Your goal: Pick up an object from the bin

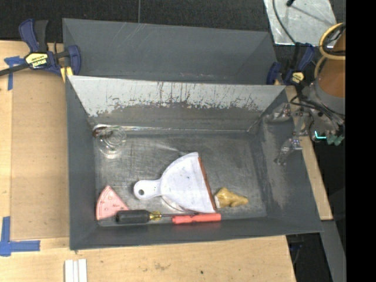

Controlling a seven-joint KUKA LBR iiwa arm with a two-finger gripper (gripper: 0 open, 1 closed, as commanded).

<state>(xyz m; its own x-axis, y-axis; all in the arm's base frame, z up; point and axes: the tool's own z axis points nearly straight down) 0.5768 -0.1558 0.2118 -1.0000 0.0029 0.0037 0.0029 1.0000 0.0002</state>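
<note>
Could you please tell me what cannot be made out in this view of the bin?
- Tan lump: camera view, left side hidden behind the white dustpan.
- Clear glass: camera view, outline fades into the grey floor of the bin.
- Gripper: camera view, small and lost against the right wall.

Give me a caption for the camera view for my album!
Pincer hangs at the right of the bin; white dustpan, pink triangle, screwdriver and clear cup lie inside.
</note>
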